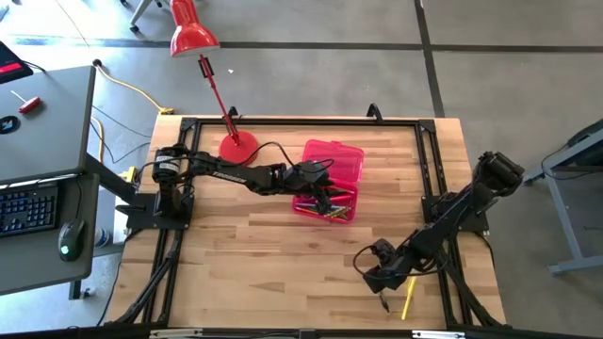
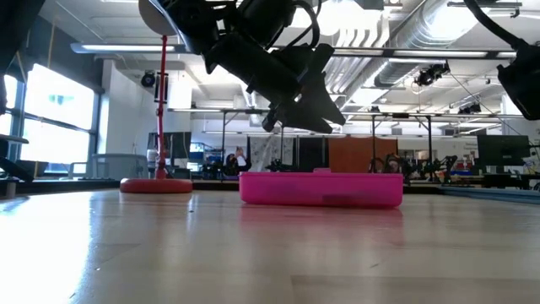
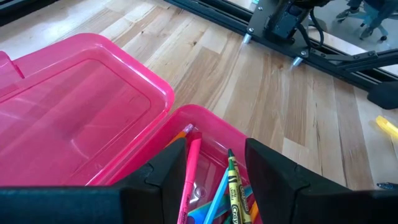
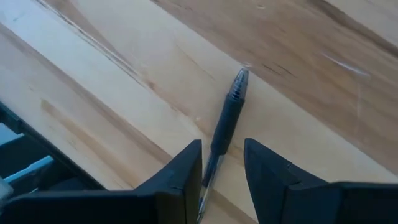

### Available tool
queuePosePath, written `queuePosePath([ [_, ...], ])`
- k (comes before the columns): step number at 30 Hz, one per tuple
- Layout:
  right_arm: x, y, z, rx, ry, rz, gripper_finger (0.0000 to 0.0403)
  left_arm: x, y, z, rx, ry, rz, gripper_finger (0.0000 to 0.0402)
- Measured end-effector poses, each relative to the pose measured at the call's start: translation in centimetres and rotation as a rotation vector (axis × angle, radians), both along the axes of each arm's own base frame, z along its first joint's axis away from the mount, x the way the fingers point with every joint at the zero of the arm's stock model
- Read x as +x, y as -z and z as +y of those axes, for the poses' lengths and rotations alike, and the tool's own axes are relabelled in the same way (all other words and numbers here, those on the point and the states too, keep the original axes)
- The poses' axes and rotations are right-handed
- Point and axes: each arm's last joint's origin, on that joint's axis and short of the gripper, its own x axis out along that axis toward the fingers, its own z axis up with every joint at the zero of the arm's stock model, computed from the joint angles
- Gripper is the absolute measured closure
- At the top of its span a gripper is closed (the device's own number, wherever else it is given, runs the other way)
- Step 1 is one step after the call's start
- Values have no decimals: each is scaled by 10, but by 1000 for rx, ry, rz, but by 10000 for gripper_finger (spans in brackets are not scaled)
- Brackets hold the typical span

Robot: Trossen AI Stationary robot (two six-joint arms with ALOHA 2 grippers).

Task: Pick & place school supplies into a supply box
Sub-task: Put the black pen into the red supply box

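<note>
My left arm reaches out across the table's middle, its left gripper [image 3: 214, 177] with fingers about half open. My right arm is folded low at the near right, right gripper [image 4: 222, 163] parted narrowly.

The black pen [image 4: 225, 127] runs out of sight between the right tool's [image 4: 222, 167] fingers. The pink box [image 3: 93, 112] is cut off by the frame edge, its contents half hidden behind the left tool [image 3: 214, 171].

Open-plan lab, exposed ceiling ducts [image 2: 422, 38], concrete floor [image 1: 311, 85], desk keyboard [image 1: 26, 209]
</note>
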Motion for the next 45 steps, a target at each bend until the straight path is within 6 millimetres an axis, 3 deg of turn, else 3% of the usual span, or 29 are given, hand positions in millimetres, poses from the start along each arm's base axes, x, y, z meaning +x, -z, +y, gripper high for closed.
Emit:
queuePosePath([
  [16, 9, 25, 3, -86, -81, 12, 307, 0, 0, 0, 0, -1, 0, 206],
  [29, 18, 26, -4, -178, -151, -86, 369, 0, 0, 0, 2, -4, 0, 206],
  [39, 23, 24, -3, -222, -189, -172, 356, 0, 0, 0, 2, -4, 0, 206],
  [45, 25, 23, -3, -244, -209, -214, 386, -2, 2, 0, -11, 5, 35, 206],
])
